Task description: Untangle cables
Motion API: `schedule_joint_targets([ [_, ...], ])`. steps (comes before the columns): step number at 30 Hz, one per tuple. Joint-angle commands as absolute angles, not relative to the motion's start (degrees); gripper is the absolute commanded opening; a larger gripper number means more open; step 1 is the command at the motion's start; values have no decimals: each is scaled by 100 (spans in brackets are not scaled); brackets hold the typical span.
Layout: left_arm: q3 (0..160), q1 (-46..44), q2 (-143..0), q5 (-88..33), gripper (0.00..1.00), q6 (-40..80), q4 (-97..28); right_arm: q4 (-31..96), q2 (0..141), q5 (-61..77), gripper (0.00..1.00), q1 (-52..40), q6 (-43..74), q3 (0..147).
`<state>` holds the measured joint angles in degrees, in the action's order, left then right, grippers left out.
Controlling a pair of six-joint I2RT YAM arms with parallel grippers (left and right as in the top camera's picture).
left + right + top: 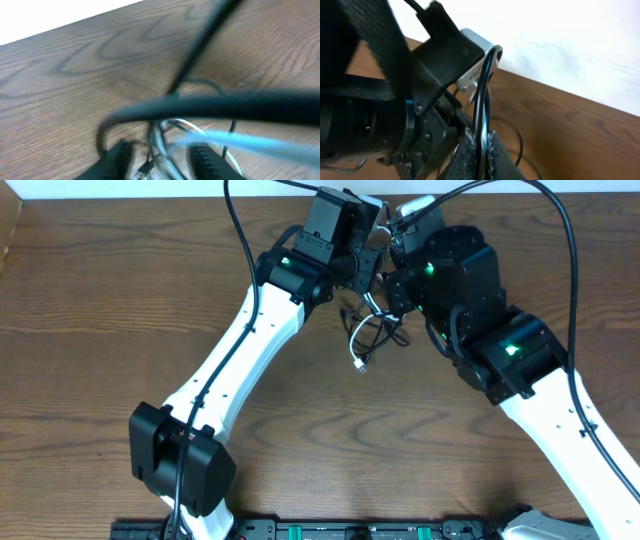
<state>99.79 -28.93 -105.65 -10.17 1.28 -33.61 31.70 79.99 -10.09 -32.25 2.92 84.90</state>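
Near the middle of the far edge of the table [100,330], the two arms meet over the tangle. The left gripper [160,151] has its jaws partly apart, with both cords passing between them; as far as I can see it does not press on them. The white cable [358,352] lies in loops just below, its plug pointing to the near edge. The right gripper [481,150] is closed tight on the black cable [479,100], which bends over in a slack loop above its fingers. I think the danger is here: if the left jaws pinch both cords together while the right pulls, the knot may tighten and not open. The slack cord could also catch on the left arm.
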Motion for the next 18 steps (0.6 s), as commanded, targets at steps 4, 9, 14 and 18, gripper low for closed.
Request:
schedule_joint_targets([
  [4, 10009, -2869, -10641, -937, 10, 64, -3352, 3245, 7710, -991, 1, -3310, 204, 8547],
  [9, 10009, -2862, -10639, -666, 7, -43, -3461, 3380, 7703, -1020, 20, -3310, 16, 8547],
  [14, 10009, -2749, -10604, 281, 7, -43, -3813, 3579, 7629, -1533, 67, -3242, -3, 8547],
  [18, 10009, -2368, -10466, 368, 7, -10, -4049, 3675, 7524, -1767, 99, -2934, 191, 8547],
])
